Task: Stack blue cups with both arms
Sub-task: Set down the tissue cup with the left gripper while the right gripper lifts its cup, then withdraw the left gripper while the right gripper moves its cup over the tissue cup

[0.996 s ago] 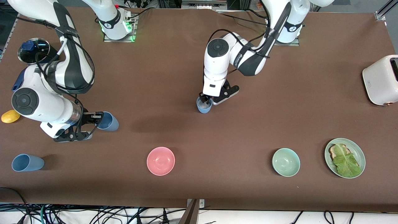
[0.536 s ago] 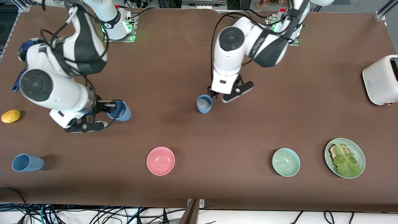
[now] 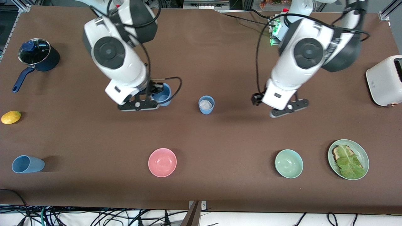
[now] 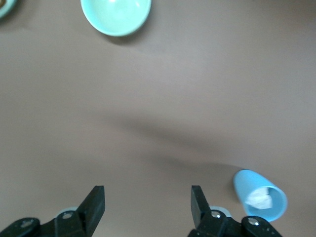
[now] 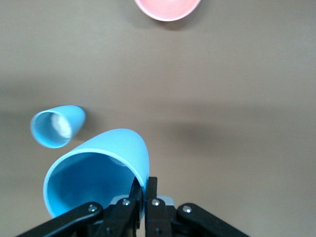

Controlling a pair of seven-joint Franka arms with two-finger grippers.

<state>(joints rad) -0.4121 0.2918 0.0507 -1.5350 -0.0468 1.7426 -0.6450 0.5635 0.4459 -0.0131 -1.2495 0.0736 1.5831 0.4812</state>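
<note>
**Held cup carried toward the standing cup**

The right gripper (image 3: pixel 156 94) was up over the table with its fingers pinched on the rim of a blue cup (image 3: pixel 162 94), seen in the right wrist view as the held cup (image 5: pixel 96 170) gripped by its wall. An upright cup (image 3: pixel 206 104) with something whitish inside stood at the table's middle, free of both arms. The left gripper (image 4: pixel 147 207) hung over bare table toward the left arm's end, fingers apart and holding nothing.

The step in hand looked like the carry: bringing the held cup to the upright one. The next move likely called for lining it up over the standing cup's mouth, base down, and lowering it in.

Counted: three blue cups, the third cup (image 3: pixel 27 164) lying on its side near the front edge at the right arm's end; two bowls, pink (image 3: pixel 162 162) and green (image 3: pixel 289 163); one plate (image 3: pixel 363 153) of food; one pot (image 3: pixel 39 57); one lemon (image 3: pixel 11 117); one toaster (image 3: pixel 384 80).
</note>
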